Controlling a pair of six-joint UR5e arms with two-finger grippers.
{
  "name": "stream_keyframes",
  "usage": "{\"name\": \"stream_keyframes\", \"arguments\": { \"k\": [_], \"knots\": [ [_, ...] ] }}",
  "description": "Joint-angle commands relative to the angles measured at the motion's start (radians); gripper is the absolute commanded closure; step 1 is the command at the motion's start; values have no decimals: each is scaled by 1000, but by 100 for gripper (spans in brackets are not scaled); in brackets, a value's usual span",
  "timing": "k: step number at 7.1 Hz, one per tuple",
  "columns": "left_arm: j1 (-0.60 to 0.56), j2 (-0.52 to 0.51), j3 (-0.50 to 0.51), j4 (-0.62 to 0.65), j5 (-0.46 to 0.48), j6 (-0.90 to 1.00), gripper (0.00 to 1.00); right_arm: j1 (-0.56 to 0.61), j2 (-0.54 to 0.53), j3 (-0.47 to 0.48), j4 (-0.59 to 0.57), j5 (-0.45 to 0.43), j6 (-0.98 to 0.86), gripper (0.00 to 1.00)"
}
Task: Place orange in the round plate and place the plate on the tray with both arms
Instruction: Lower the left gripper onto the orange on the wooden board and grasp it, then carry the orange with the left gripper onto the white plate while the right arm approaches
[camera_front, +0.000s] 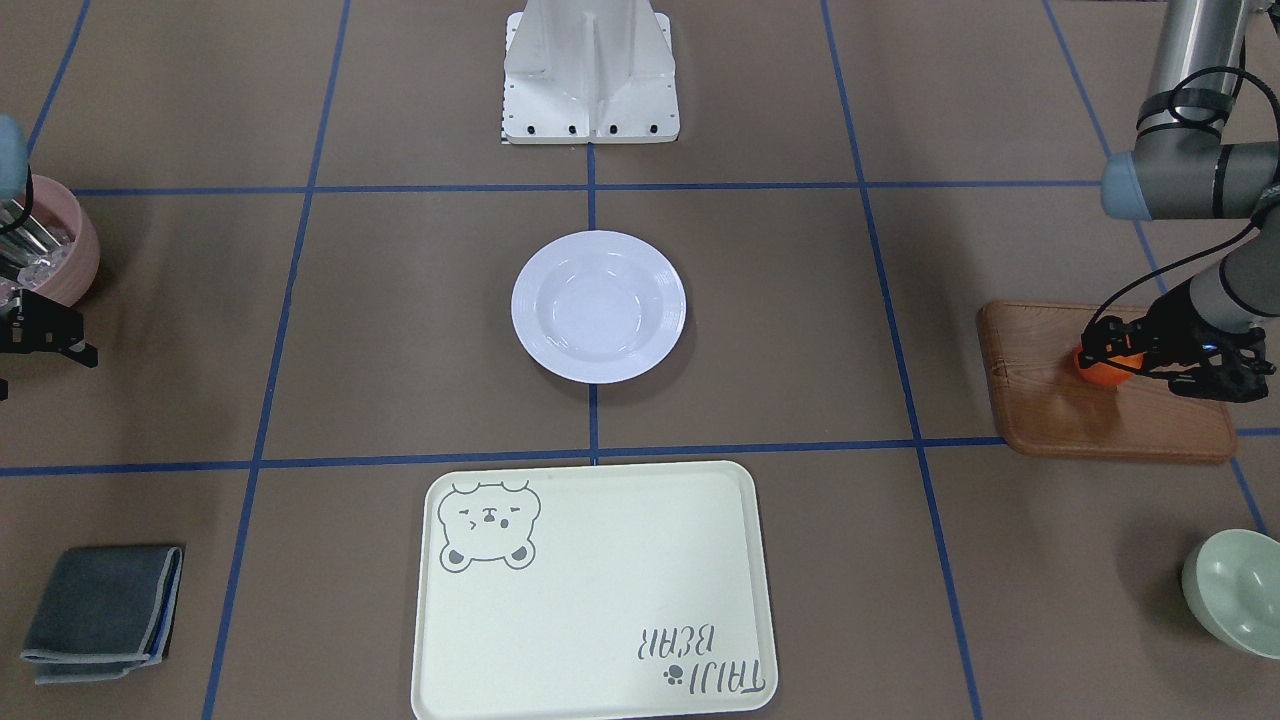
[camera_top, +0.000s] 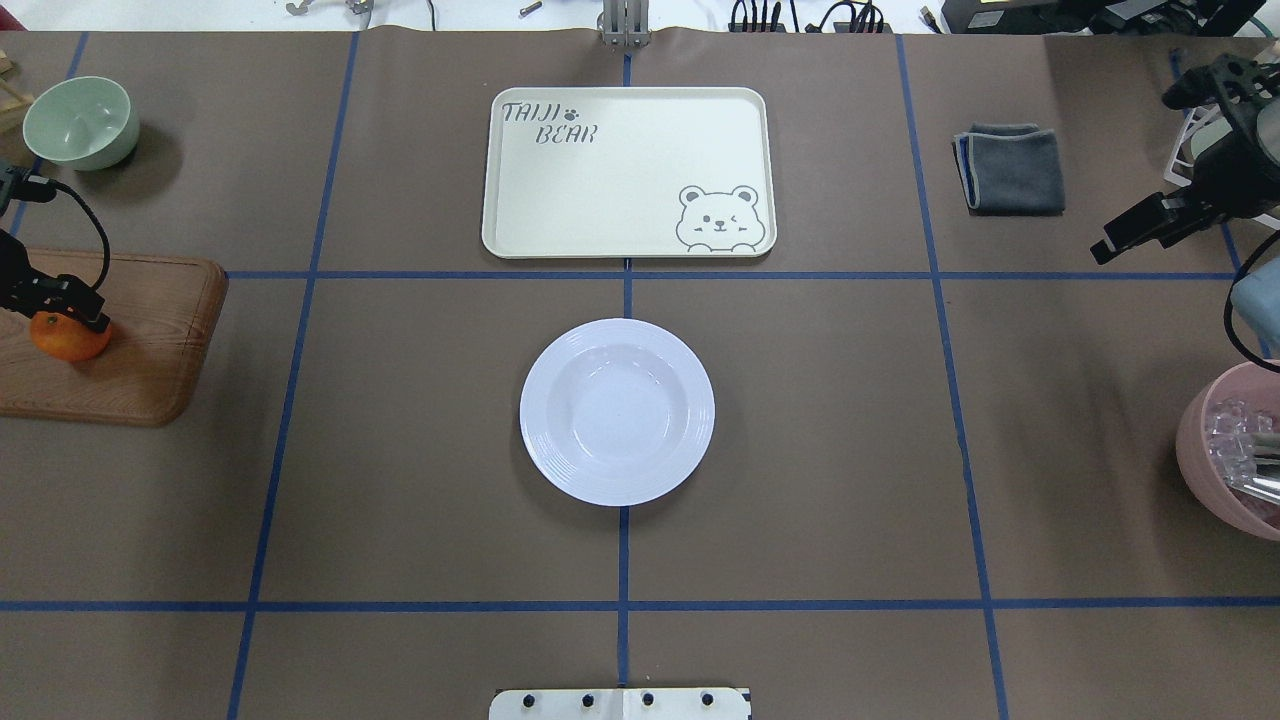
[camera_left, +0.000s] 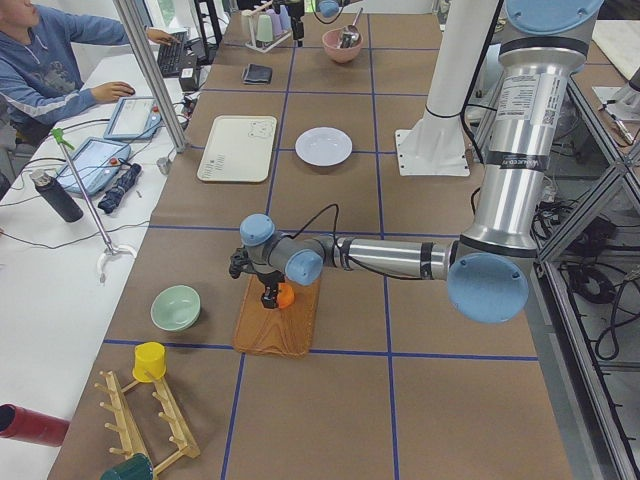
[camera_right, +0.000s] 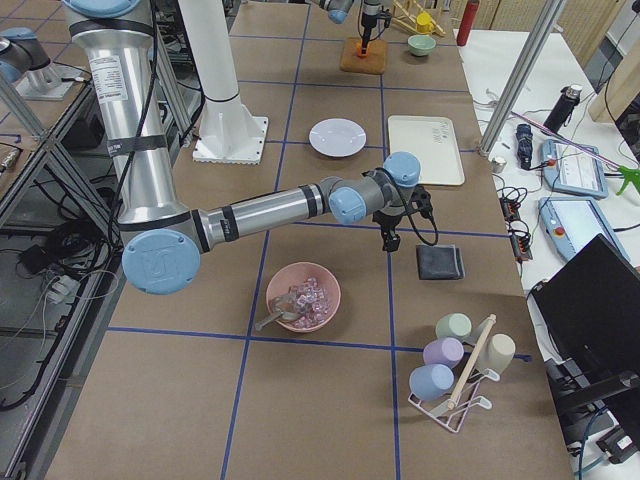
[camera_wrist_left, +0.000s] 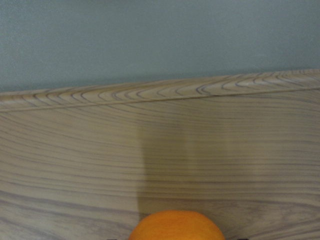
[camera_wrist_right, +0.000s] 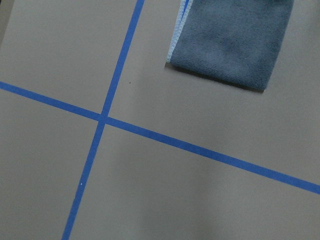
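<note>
Left claw (camera_front: 1112, 352) at orange (camera_front: 1100, 375) on wooden board (camera_front: 1090, 425).

Silver-grey tubular arms (camera_left: 520, 130), light-blue joint caps (camera_left: 487, 288), black cables (camera_front: 1178, 104), white base (camera_front: 590, 70)

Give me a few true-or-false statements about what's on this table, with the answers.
1. The plate is empty. True.
2. The orange lies on the tray. False: it sits on the wooden board.
3. The left gripper is at the orange. True.
4. The plate stands on the tray. False: it stands on the table, apart from the tray.
5. The right gripper holds the grey cloth. False: the grey cloth lies on the table, apart from that gripper.
</note>
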Motion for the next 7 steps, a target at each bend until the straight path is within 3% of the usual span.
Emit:
{"name": "stream_keyframes", "arguments": {
  "k": [1, 4, 5, 7],
  "knots": [
    [23, -96, -60, 14, -104, -289, 100, -5, 2, -1, -2, 2, 14, 0],
    [292, -347, -206, 16, -98, -947, 100, -31, 13, -3, -2, 9, 23, 0],
    [396, -444, -203, 16, -24, -1097, 100, -45, 19, 0, 0, 11, 38, 0],
    [558, -590, -157, 104, 191, -1124, 100, -83, 40, 2, 0, 9, 47, 0]
  ]
}}
